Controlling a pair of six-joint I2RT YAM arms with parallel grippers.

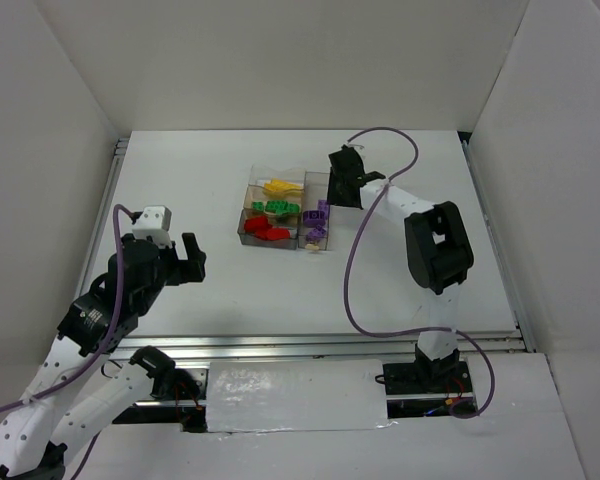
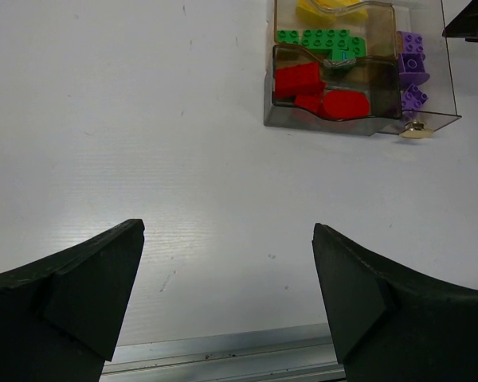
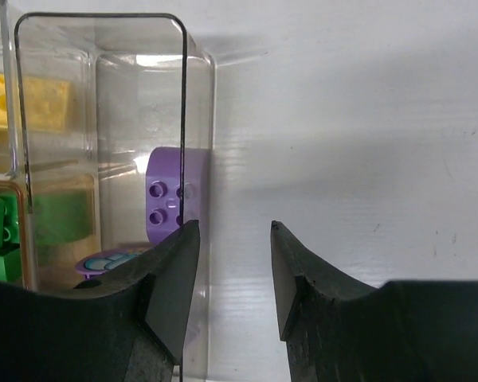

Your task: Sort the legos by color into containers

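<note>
Our black two-finger left pincer (image 2: 227, 231) hovers with its jaws spread wide. Our black right pincer (image 3: 233, 229), on its outstretched white-and-black arm (image 1: 435, 245), points down, jaws slightly parted.

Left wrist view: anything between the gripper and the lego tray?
Nothing visible. Only table surface lies between the open left gripper and the tray; red legos sit inside its nearest compartment.

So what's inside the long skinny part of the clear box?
I see purple bricks there. One studded purple brick shows clearly. A flatter piece below it is partly covered by the right gripper, so I cannot tell what it is.
</note>
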